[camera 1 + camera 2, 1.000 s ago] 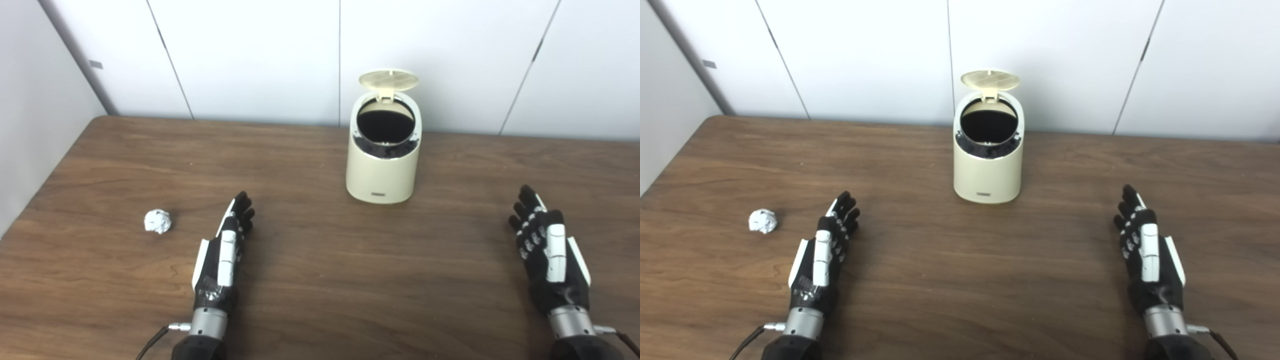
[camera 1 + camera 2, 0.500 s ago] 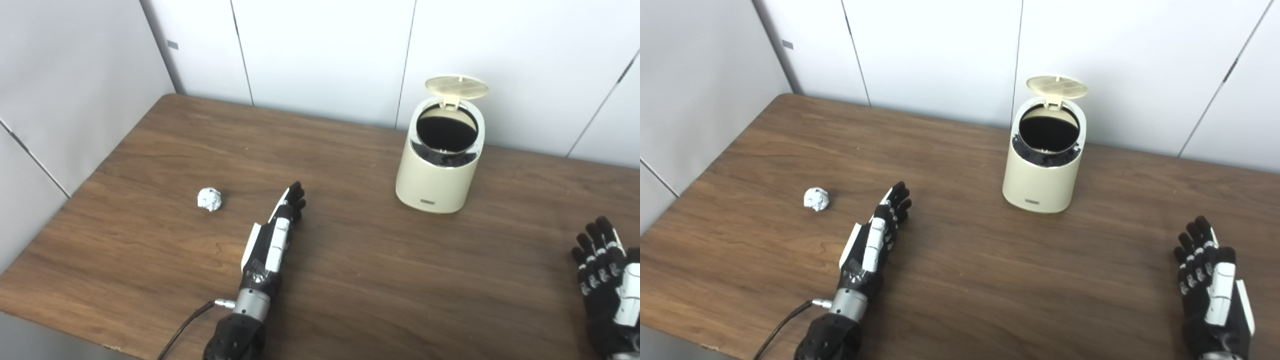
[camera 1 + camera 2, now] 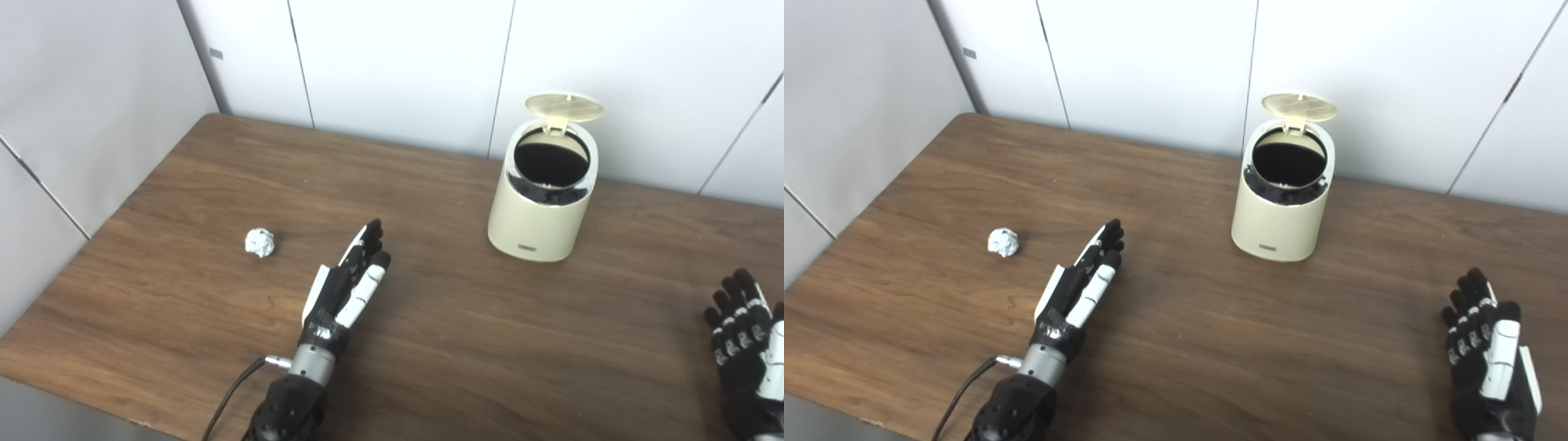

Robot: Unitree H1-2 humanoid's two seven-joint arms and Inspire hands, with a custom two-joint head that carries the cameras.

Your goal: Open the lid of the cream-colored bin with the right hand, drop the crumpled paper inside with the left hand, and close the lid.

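The left hand hovers well above the wooden bench, palm turned inward, fingers stretched forward and loosely spread, holding nothing. Its forearm comes in from the bottom edge with a thin cable trailing from the wrist. The right hand sits at the far right near the bottom corner, palm turned inward, fingers straight and slightly apart, also empty.

The paper ball rests on the bench to the left of the left hand, near it but not touching. The bin stands upright toward the back of the bench, close to the white wall panels, well apart from both hands. Its lid is tipped up on the rear hinge, leaving the round dark opening exposed.

The right eye view shows nearly the whole right hand and its wrist; in the left eye view that hand is cut off by the frame's right edge.
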